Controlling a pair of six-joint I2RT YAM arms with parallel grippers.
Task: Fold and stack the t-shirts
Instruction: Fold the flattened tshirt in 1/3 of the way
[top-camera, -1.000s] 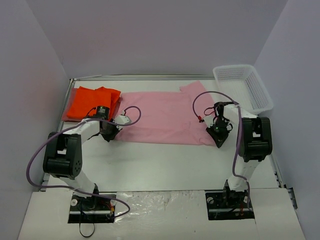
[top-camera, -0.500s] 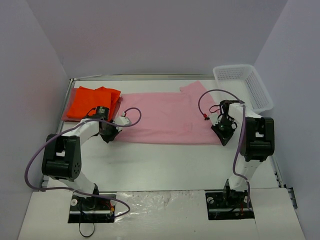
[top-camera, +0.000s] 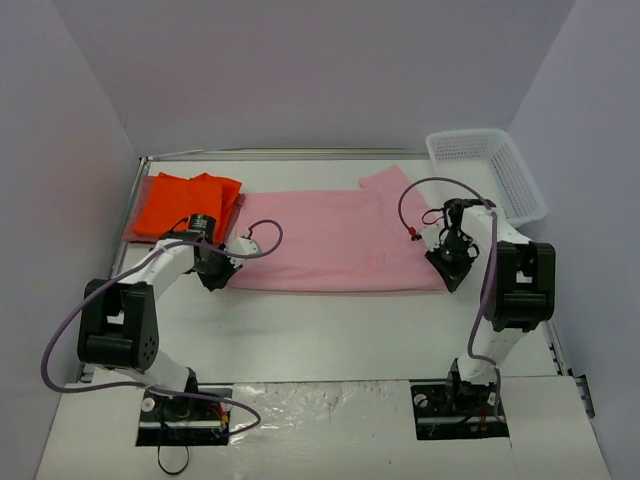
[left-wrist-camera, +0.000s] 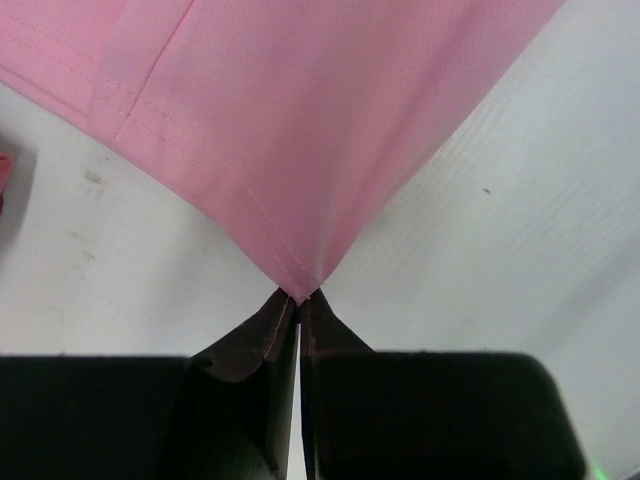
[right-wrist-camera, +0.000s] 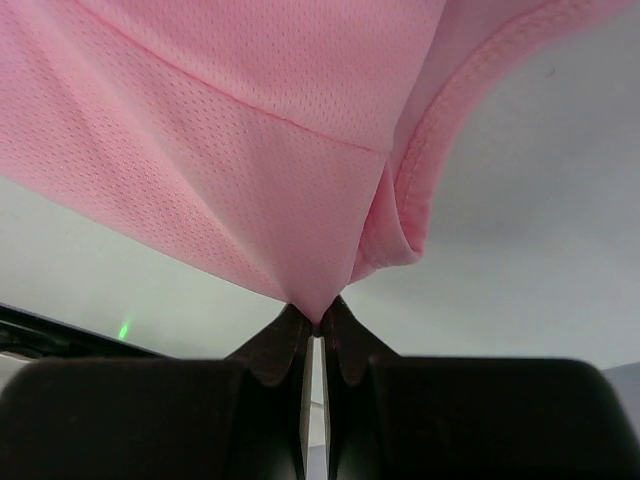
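Over the last second both arms pulled outward, so the pink t-shirt (top-camera: 330, 240) now lies flatter with a straight near hem, spread toward the counter's far edge. I'd say it's ready to fold. The orange t-shirt (top-camera: 185, 205) sits in the far-left corner. The overhead view hides the grip, but the wrist views show the left fingers (left-wrist-camera: 250, 345) and right fingers (right-wrist-camera: 275, 350) each pinched tight on a near corner.

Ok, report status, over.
Left gripper shut on pink t-shirt, near corner. Right gripper shut on other near corner. Shirt spread out, not stacked. Orange t-shirt alongside.
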